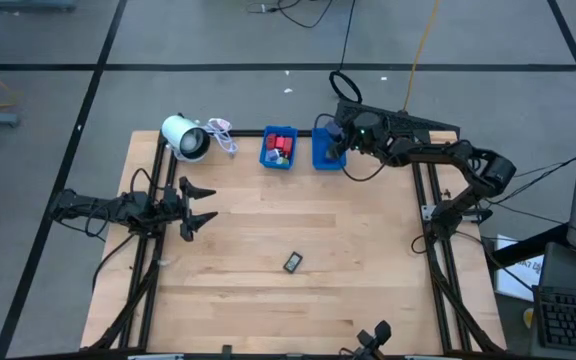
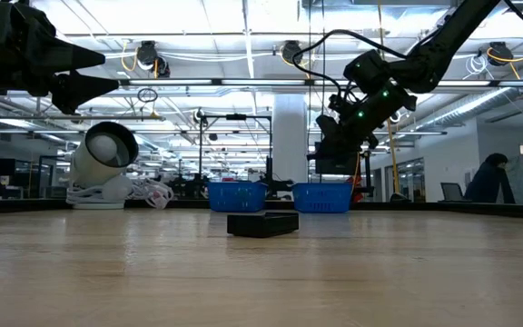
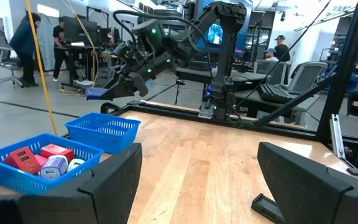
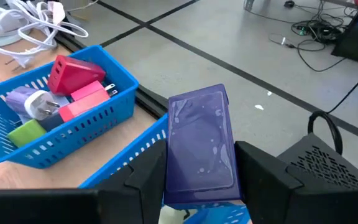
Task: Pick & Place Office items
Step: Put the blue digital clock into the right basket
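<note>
One dark block (image 1: 293, 262) lies alone on the wooden table (image 1: 348, 240), nearest the low camera. Two blue bins sit side by side at the far edge. One bin (image 1: 279, 148) holds about five small pieces (image 4: 73, 93): red, pink, green and pale ones, though it is hard to count them surely. Above the other bin (image 1: 327, 150) is the right gripper (image 1: 340, 140), its two fingers squeezing one flat purple block (image 4: 201, 149). One white lamp stands near a white cable (image 1: 220, 132). Over the table's left side hangs the left gripper (image 1: 196, 208), fingers spread wide, holding nothing.
</note>
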